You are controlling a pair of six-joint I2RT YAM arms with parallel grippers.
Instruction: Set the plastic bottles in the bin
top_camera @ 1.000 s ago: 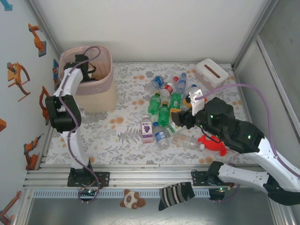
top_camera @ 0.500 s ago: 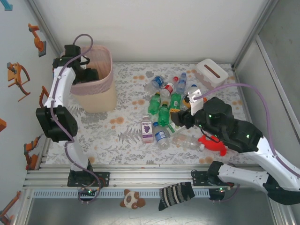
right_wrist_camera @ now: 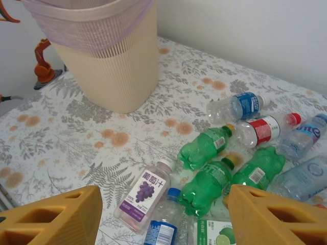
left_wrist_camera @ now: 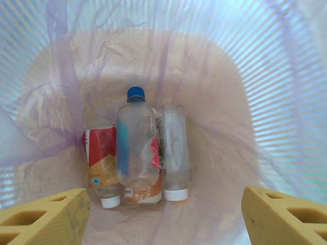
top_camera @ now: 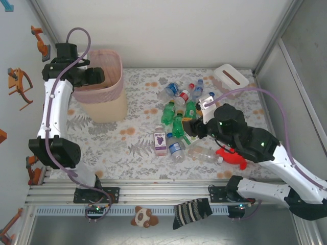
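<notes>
Flower-patterned table [top_camera: 133, 148] bearing, far left, the bin [top_camera: 107, 104]: a tall cream ribbed wastebasket lined with pink film. The left gripper [left_wrist_camera: 163, 224] hangs over its mouth, jaws wide and empty; three plastic bottles [left_wrist_camera: 135, 148] lie on its floor. The right gripper [right_wrist_camera: 163, 214], jaws parted and holding nothing, hovers above the loose heap [right_wrist_camera: 209, 184] of clear, green and red-labelled bottles mid-table. These look empty, so probably light, thin-walled, smooth, apt to roll or buckle. Best taken across mid-body, square to the long axis, with modest squeeze.
</notes>
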